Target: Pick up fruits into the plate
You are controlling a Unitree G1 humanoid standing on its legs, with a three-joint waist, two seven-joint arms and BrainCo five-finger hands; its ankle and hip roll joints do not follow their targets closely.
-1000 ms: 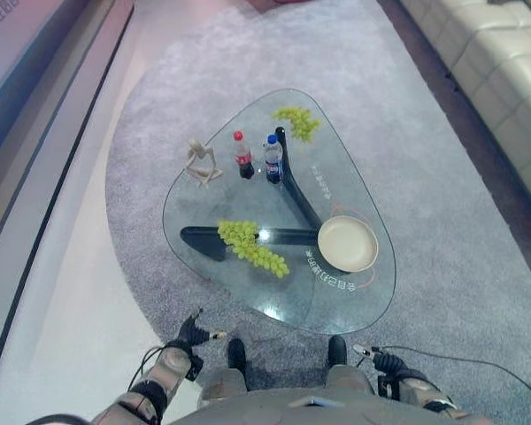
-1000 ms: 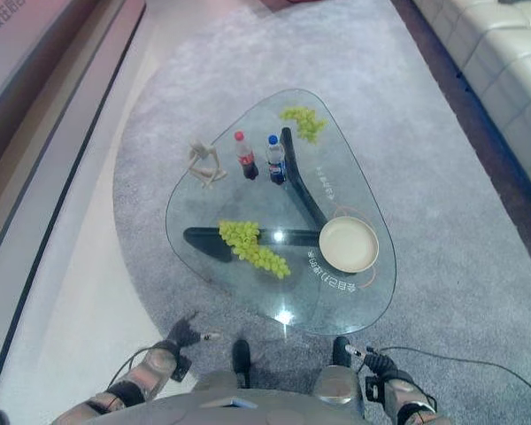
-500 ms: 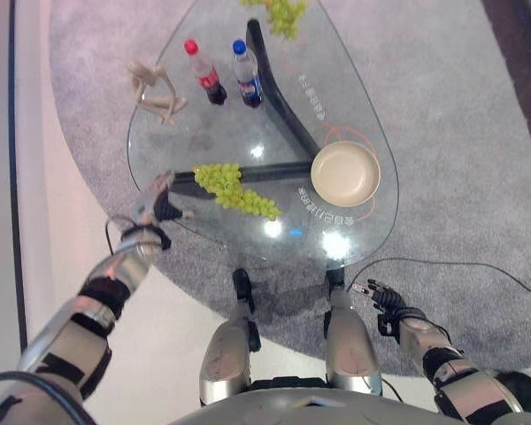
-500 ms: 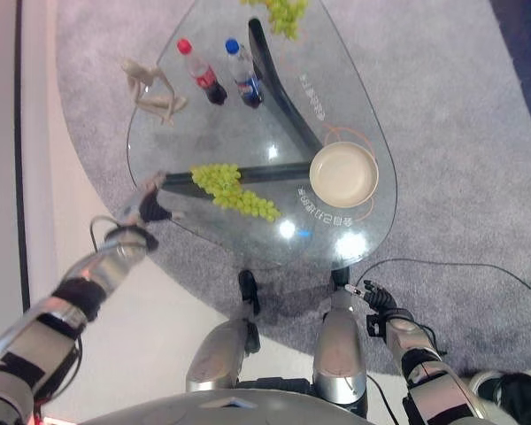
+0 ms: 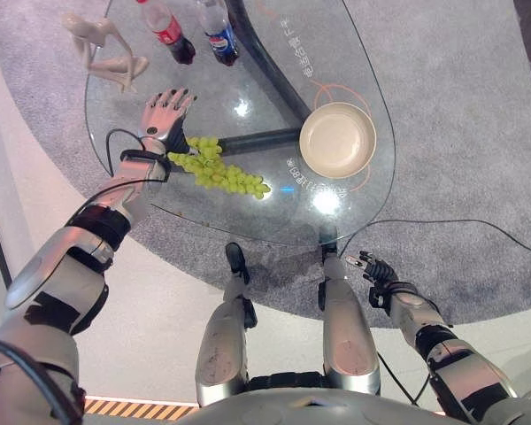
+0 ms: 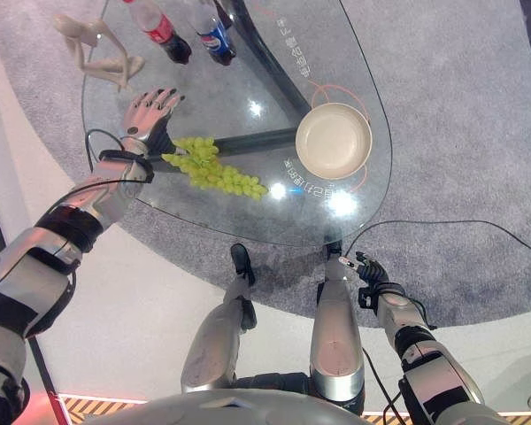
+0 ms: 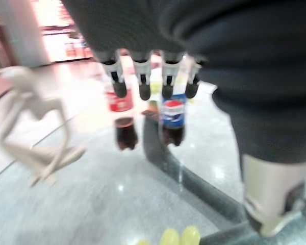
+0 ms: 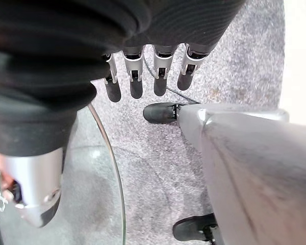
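One bunch of green grapes (image 5: 214,168) lies on the clear glass table (image 5: 248,221), well apart from the round cream plate (image 5: 337,140) nearer the table's right edge. The left hand (image 5: 164,113) hovers just beside the bunch's left end, fingers (image 7: 143,81) straight and spread, holding nothing. The right hand (image 5: 378,270) hangs low beside the table, fingers relaxed. Judged from its look, the bunch is light, soft and loosely jointed: berries may bruise or drop off if squeezed, and the glass offers little friction, so a gentle enclosing hold round the thick middle or the stem end seems best. Compared with half a second ago, the left hand has advanced from the table's edge to above the glass beside the grapes, and the camera has moved closer. A red-capped cola bottle (image 5: 166,32), a blue-labelled bottle (image 5: 216,33) and a pale figurine (image 5: 102,46) stand beyond.
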